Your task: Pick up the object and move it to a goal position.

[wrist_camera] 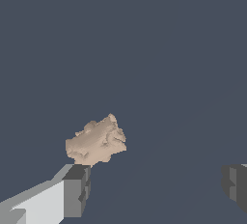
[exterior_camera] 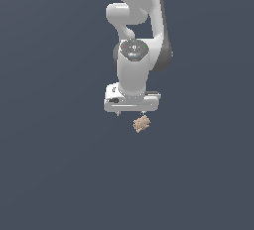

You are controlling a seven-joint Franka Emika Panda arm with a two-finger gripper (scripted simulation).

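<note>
The object (exterior_camera: 142, 123) is a small tan-beige lumpy piece with jagged edges, lying on the dark grey floor. My white gripper (exterior_camera: 130, 113) hangs pointing down just above it, and the object sits under the fingertip on the exterior view's right. In the wrist view the gripper (wrist_camera: 157, 182) is open and empty, with its two dark finger pads (wrist_camera: 77, 189) far apart. The object (wrist_camera: 96, 142) lies just past one pad, off the midline between the fingers, and I cannot tell whether it touches that pad.
The white arm (exterior_camera: 136, 35) rises behind the gripper toward the top of the exterior view. A plain dark grey floor (exterior_camera: 54, 164) fills everything else in both views.
</note>
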